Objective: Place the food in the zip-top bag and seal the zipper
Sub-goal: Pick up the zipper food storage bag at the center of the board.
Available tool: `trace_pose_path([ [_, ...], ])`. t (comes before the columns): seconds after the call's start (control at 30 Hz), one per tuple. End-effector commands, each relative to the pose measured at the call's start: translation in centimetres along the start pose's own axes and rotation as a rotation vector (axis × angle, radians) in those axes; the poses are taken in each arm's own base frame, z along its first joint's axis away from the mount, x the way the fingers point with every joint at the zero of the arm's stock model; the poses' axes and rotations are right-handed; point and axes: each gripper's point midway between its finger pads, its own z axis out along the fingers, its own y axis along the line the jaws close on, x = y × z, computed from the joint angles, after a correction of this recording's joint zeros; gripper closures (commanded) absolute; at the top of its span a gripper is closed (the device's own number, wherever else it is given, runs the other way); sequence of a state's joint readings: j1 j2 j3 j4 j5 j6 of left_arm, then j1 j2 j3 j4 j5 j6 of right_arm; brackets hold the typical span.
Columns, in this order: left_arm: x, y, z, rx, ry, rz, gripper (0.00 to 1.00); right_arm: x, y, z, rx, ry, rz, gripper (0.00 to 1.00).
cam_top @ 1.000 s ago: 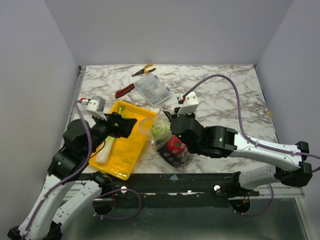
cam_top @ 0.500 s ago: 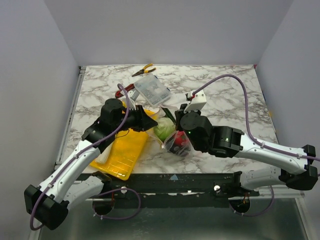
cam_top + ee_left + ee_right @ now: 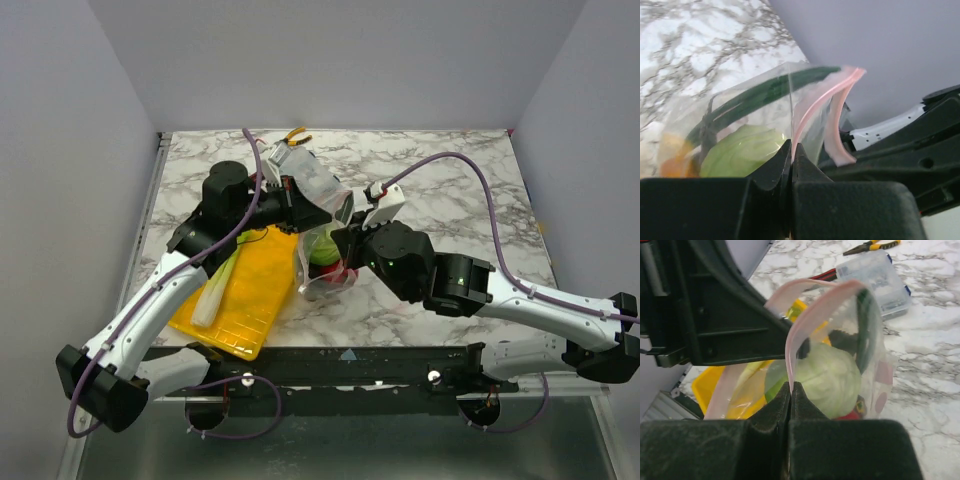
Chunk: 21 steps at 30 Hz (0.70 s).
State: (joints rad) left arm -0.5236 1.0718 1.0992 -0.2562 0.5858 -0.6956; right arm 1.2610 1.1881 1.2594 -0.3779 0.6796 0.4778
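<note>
The zip-top bag (image 3: 322, 285) sits mid-table, just beside the yellow tray (image 3: 255, 300), its mouth lifted between our 2 arms. We judge it thin, floppy and slick, weighted low by the cabbage (image 3: 832, 377), so the stiffer zipper (image 3: 789, 360) is the sound hold. The left gripper (image 3: 791, 147) and right gripper (image 3: 791, 389) are both clamped on that strip. 1 leek (image 3: 215, 295) lies on the tray.

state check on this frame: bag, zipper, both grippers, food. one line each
zip-top bag: held at the mouth, open
zipper: unsealed, pink strips apart
left gripper: shut on the bag's mouth edge
right gripper: shut on the bag's mouth edge
cabbage: inside the bag
leek: lying on the yellow tray, not bagged
</note>
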Motion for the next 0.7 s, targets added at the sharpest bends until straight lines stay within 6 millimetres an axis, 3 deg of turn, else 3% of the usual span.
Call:
trace_pose_path([
  [0.0, 0.1, -3.4, 1.9, 0.206, 0.098, -0.050, 1.00, -2.0, 2.4, 0.5, -0.053, -0.060, 0.232, 1.00],
  [0.2, 2.2, -3.1, 2.7, 0.260, 0.149, -0.052, 0.94, -1.4, -1.9, -0.4, 0.067, -0.199, 0.566, 1.00],
  [0.4, 3.6, -2.2, 2.9, 0.307, 0.137, -0.041, 0.80, 0.8, -5.0, -0.5, 0.149, -0.268, 0.670, 1.00],
  [0.5, 3.4, -2.4, 2.8, 0.328, 0.108, -0.016, 0.67, 1.2, -5.6, -0.4, 0.174, -0.276, 0.686, 1.00],
  [0.67, 2.2, -3.5, 1.3, 0.313, 0.035, 0.092, 0.34, 0.6, -5.4, -0.4, 0.176, -0.288, 0.701, 1.00],
])
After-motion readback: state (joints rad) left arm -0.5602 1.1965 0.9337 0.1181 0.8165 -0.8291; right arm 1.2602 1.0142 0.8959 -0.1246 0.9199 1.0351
